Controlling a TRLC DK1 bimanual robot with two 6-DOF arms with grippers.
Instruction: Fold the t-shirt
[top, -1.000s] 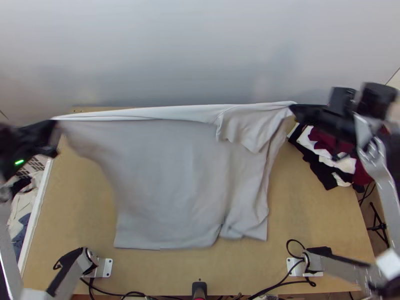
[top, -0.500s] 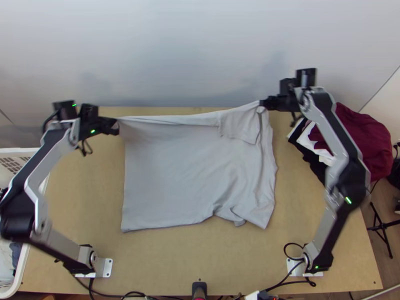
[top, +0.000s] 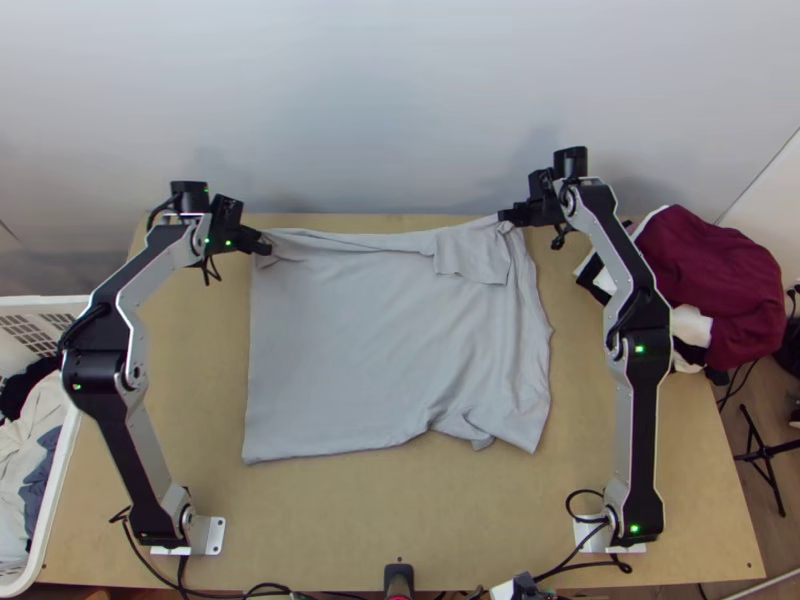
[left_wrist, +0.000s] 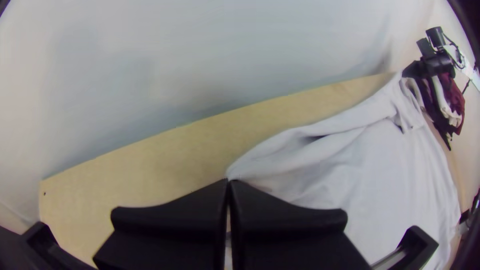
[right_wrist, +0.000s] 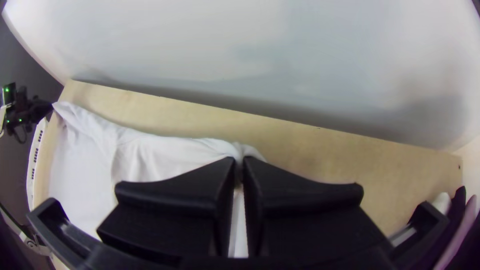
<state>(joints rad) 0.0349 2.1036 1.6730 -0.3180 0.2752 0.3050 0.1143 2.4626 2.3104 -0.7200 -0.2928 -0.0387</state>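
To the left of the pale grey cotton-looking t-shirt (top: 370, 340) stood a white plastic basket with slotted sides (top: 40, 303), loose cream and blue clothes inside it, probably the laundry waiting its turn. The t-shirt itself lay spread over the light wooden table (top: 400, 520), its far edge gathered in a long loose fold and its near edge rumpled towards the right.

At the t-shirt's far left corner, the left gripper (top: 265, 246) had its fingers drawn together to almost no gap, a bit of cloth pinched at their very tips. That shallow bite was likely enough to keep the edge stretched, though it could slip under a hard pull.

Towards the t-shirt's far right, a short sleeve (top: 472, 254) lay flopped over the body. Just beyond it the right gripper (top: 507, 214) was also nearly closed, the fabric bunched between its fingers. Gripping both ends of the far edge seemed meant to straighten it, perhaps ready to bring it over as a fold.

Right of the t-shirt sat a heap of dark red, white and black garments (top: 710, 285), apparently set aside to leave working room.
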